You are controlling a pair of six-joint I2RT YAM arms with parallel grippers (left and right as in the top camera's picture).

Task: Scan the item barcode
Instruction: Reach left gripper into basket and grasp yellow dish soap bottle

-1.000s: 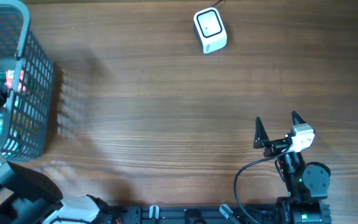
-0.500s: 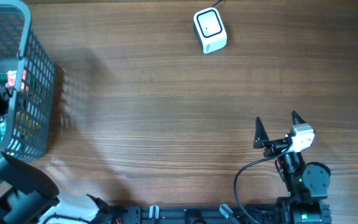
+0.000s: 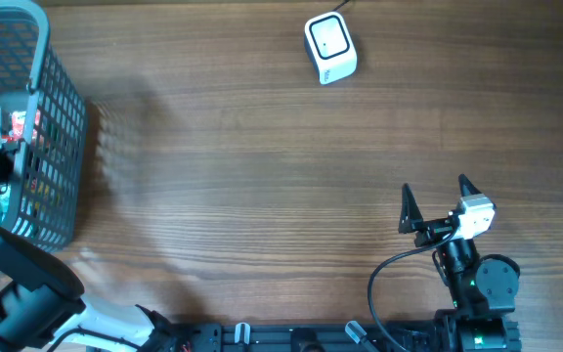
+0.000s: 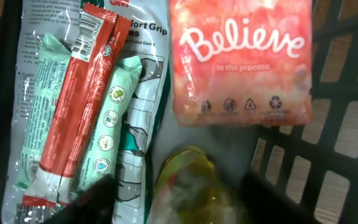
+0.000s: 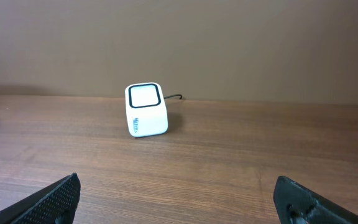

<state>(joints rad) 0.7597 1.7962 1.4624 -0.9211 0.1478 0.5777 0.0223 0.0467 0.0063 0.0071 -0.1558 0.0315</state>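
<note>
Wood table (image 3: 262,176), one scanner (image 3: 330,47), one basket (image 3: 59,147), one pink pouch (image 4: 240,62) inside.

The left arm (image 3: 22,284) reaches up from the near edge and over the basket (image 3: 62,147) rim. The left gripper (image 4: 185,202) hangs inside the basket, pointing down at its floor. Its two fingers (image 4: 95,199) are dark blurs part-way apart, and whether they clamp anything cannot be told. The right arm (image 3: 477,279) sits folded, well apart from the basket on its right. The right gripper (image 3: 436,196) is level, its jaws spread wide and holding nothing.
</note>
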